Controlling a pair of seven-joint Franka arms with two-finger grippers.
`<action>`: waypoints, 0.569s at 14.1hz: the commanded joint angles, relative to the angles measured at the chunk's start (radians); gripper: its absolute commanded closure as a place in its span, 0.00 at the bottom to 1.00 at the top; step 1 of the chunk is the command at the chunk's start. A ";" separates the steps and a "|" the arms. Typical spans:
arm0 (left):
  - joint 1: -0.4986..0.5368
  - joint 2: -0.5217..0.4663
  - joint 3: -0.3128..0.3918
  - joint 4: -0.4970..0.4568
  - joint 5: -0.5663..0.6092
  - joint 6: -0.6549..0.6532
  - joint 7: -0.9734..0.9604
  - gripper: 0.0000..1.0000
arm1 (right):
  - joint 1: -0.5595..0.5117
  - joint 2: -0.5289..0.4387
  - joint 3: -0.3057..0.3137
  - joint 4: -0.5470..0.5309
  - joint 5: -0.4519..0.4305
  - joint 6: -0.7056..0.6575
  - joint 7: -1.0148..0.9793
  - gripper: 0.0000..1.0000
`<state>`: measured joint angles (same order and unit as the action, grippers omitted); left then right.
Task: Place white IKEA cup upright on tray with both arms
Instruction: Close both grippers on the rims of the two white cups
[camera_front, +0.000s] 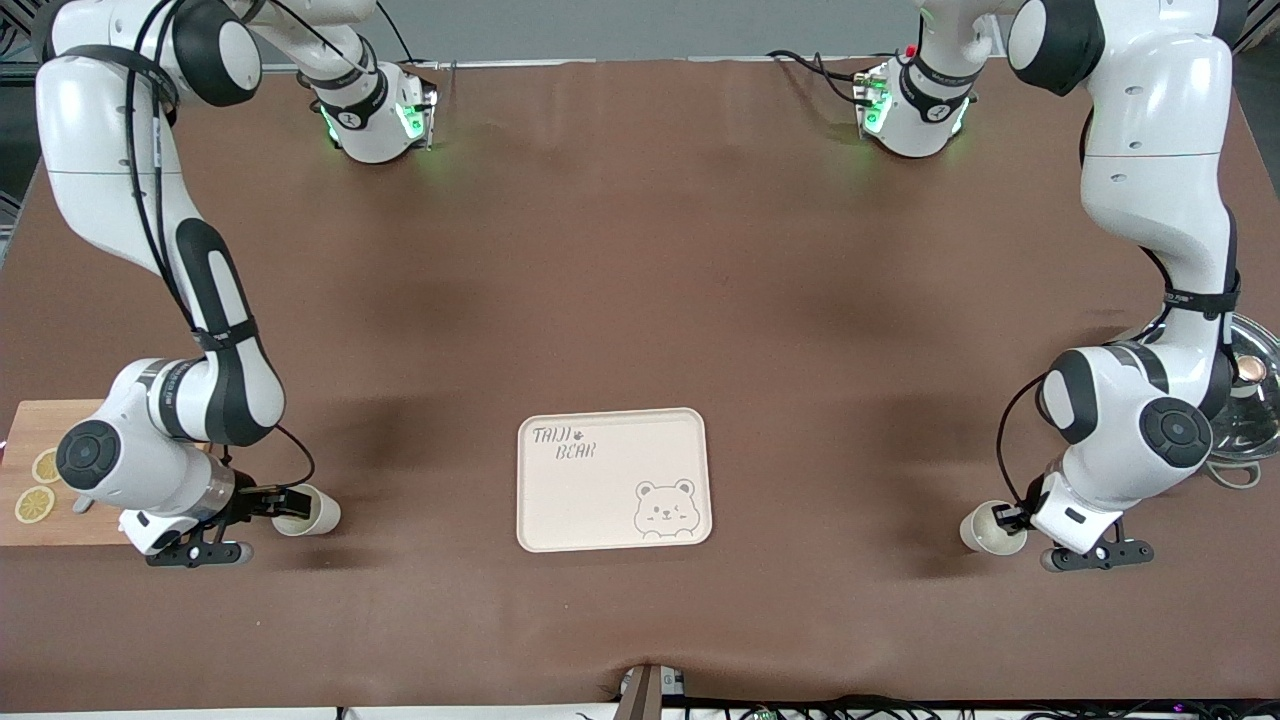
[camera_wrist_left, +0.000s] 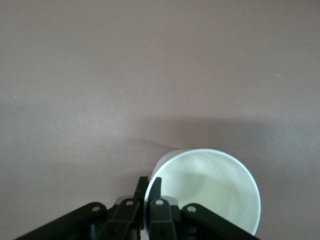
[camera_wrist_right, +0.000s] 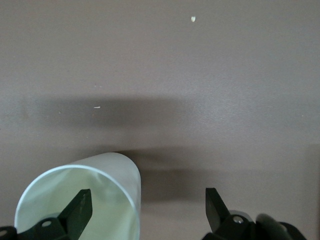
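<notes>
White cup, toward the left arm's end, well apart from tray: left gripper is pinching its rim; lifting straight keeps it level. Right gripper is straddling second cup, jaws spread, unclenched.

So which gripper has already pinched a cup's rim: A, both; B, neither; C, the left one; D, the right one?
C: the left gripper is shut on the wall of its white cup, while the right gripper stands open with one finger inside the other white cup.
</notes>
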<state>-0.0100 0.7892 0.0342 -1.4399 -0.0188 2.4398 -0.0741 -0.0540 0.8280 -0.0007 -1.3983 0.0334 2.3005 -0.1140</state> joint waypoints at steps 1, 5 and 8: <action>-0.008 -0.036 0.000 0.028 0.013 -0.069 -0.047 1.00 | 0.000 0.014 -0.001 0.027 0.008 -0.003 0.000 0.00; -0.034 -0.042 -0.003 0.065 0.014 -0.142 -0.156 1.00 | 0.000 0.014 -0.001 0.027 0.011 -0.004 0.000 0.44; -0.077 -0.058 -0.002 0.068 0.014 -0.172 -0.257 1.00 | 0.000 0.013 -0.001 0.027 0.011 -0.006 -0.001 0.70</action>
<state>-0.0626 0.7548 0.0304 -1.3713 -0.0188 2.3078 -0.2610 -0.0537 0.8280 -0.0013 -1.3970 0.0335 2.3006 -0.1139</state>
